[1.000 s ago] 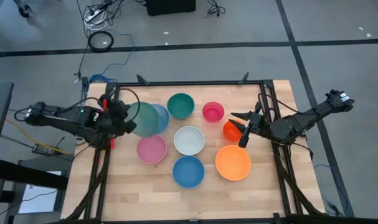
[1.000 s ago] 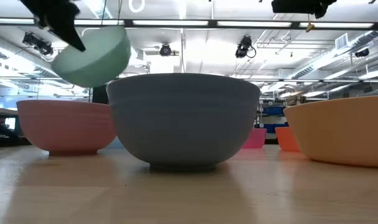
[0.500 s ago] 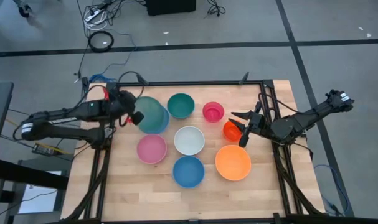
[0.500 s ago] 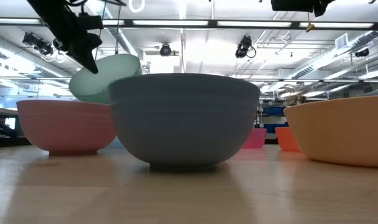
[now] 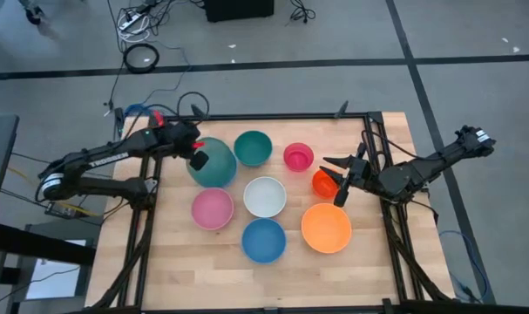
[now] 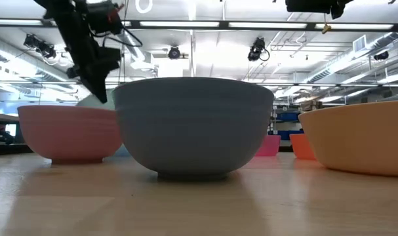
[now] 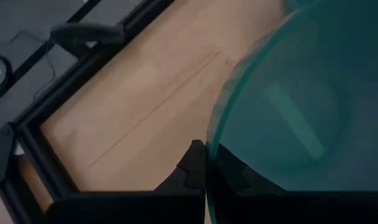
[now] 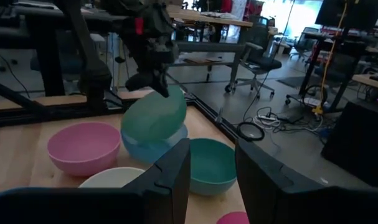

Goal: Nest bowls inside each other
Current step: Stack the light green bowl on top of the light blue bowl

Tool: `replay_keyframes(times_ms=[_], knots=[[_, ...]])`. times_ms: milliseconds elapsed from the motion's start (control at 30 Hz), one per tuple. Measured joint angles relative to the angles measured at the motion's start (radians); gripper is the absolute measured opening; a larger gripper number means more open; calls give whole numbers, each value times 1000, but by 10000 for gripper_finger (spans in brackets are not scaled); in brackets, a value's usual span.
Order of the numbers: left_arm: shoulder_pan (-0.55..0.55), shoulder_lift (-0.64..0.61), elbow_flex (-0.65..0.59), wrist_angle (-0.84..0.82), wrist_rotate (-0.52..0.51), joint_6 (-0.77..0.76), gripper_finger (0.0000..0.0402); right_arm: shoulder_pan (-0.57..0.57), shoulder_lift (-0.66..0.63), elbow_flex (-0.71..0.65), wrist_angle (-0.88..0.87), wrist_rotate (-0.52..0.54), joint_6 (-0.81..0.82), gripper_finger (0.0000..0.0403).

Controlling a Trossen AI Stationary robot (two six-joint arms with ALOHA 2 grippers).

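The left hand (image 5: 194, 157), clenched on the rim of a round light green plastic bowl (image 5: 213, 163), seats it in the light blue plastic bowl (image 8: 152, 147); next, release.

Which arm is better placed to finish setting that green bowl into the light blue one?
Left. Its fingers are shut on the green bowl, right over the light blue bowl. The right gripper sits across the table by the red-orange bowl.
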Motion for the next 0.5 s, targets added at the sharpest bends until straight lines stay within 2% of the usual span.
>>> replay_keyframes(times_ms=[200, 333, 500], knots=[[43, 82, 0, -18, 68, 0, 7, -3, 14, 0, 0, 1, 0, 114], [46, 112, 1, -14, 73, -1, 9, -6, 30, 0, 0, 2, 1, 114], [46, 121, 2, -15, 73, -26, 37, -13, 55, 0, 0, 1, 2, 114]])
